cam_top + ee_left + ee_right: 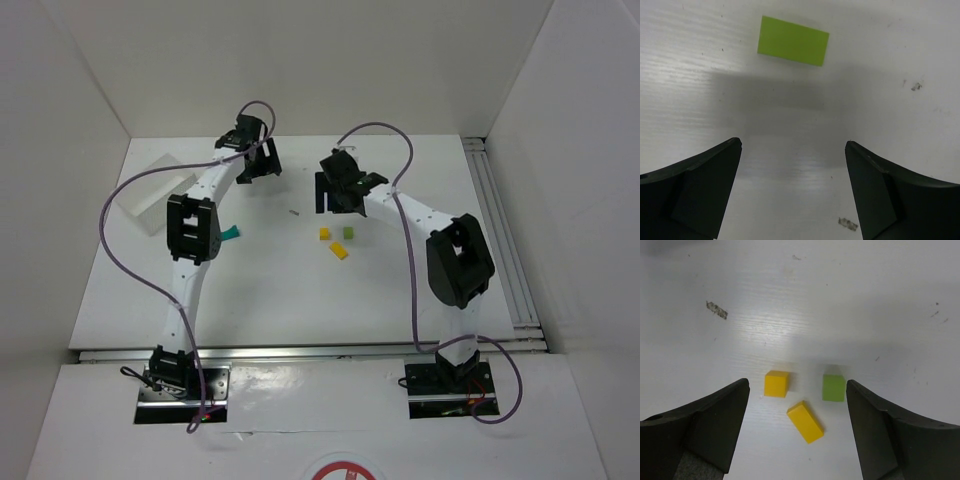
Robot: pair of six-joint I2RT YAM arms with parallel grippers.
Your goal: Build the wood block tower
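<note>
"A bare white box of a place, as I recall: white walls (pixel 70 150) all round, a white table (pixel 270 295). What were the jaws doing?"

"Both pairs stood wide apart, holding nothing. The right gripper (pixel 796 385) hung over the loose pieces. Between its fingers lay a yellow cube (pixel 776 383) and a green cube (pixel 834 387), near each other but not touching. A yellow oblong block (pixel 805 422) lay aslant just beside them, on the side nearer the arms' bases."

"And the left?"

"The left gripper (pixel 793 144) hovered farther back over bare table, with only a light green rectangle (pixel 793 40) ahead of it. Whether that was a block or a flat patch, I couldn't tell. The teal arch piece (pixel 232 233) lay well apart from the cubes, beside the left arm (pixel 190 225) and partly hidden by it. A white tray (pixel 160 190) sat towards the far left corner."

"How far on was the tower?"

"Not begun, I'd say: nothing stacked, nothing gripped. The next move looked to be the left gripper's. The right gripper would need to come down square over one cube, close on its flat sides, and set the pillars near enough for the arch to span. With pieces that small, there was little room for error."

"Any writing?"

"None I could read. There was only a red ring sign (pixel 342 470) at the near edge, cut off."
</note>
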